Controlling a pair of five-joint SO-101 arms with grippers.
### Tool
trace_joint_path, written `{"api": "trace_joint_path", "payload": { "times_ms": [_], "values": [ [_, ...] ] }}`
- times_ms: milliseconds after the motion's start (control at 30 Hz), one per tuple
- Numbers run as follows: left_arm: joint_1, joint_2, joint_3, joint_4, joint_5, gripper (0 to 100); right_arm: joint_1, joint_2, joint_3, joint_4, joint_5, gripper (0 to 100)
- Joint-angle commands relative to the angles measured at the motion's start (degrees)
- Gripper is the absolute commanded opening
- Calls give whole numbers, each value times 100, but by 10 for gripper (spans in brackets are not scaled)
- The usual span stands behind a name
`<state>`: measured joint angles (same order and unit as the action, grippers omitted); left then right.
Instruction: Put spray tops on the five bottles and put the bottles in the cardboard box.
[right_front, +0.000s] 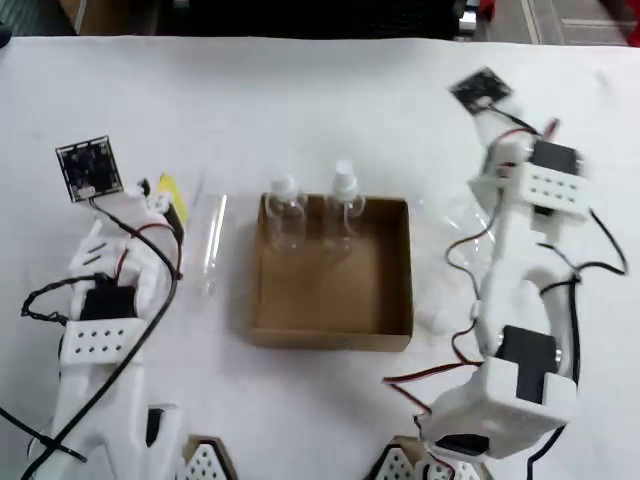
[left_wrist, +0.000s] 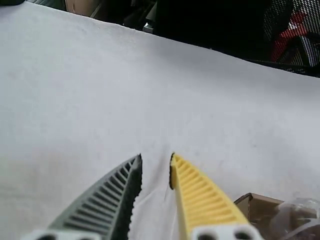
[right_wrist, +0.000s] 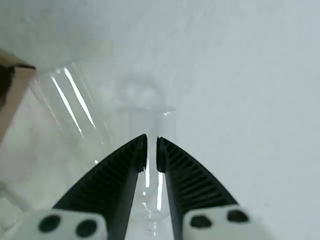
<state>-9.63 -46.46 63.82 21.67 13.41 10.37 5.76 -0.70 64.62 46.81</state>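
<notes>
At the left of the desk (right_front: 300, 100), the left gripper (left_wrist: 156, 160) hangs over bare white surface, its grey and yellow fingers spread and holding nothing. Just right of it, a loose bottle (right_front: 212, 240) lies on its side beside the left wall of the cardboard box (right_front: 330, 338); whether it carries a top cannot be told. Centre: inside the shallow, open box, a first capped bottle (right_front: 285, 215) and a second capped bottle (right_front: 343, 205) stand upright side by side against the far wall. Right: a clear bottle (right_wrist: 75, 110) lies on the desk near the box's right side, under the right gripper (right_wrist: 152, 138). Its black fingers are pressed almost together, leaving only a slit; whether they pinch anything cannot be told.

Two of the five bottles appear finished. The step in hand is judged to be taking up the right-hand bottle. To do it well, the fingers should part enough to straddle the body and close across its middle rather than its neck, because a smooth, round wall is likely to roll or slip out. Light pressure is advisable, since thin plastic probably dents. The bottle should then be stood upright so that a top can go on straight.

The bottle is colourless and transparent, a cylinder with a narrower neck. It is marked by bright streaks of reflection and is faint against the white desk.
</notes>
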Motion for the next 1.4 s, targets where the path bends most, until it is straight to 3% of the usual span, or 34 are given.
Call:
{"api": "trace_joint_path", "payload": {
  "times_ms": [0,533,1067,1367],
  "values": [
    [84,-207,-35,-149,26,98,-321,-198,-53,-145,-105,17],
    [84,-207,-62,-158,26,98,31,2167,-1609,382,211,16],
    [84,-207,-53,-158,26,98,1692,4171,-4466,462,237,16],
    [84,-207,-62,-158,26,98,2510,4303,-4835,2229,1908,16]
  ]
}}
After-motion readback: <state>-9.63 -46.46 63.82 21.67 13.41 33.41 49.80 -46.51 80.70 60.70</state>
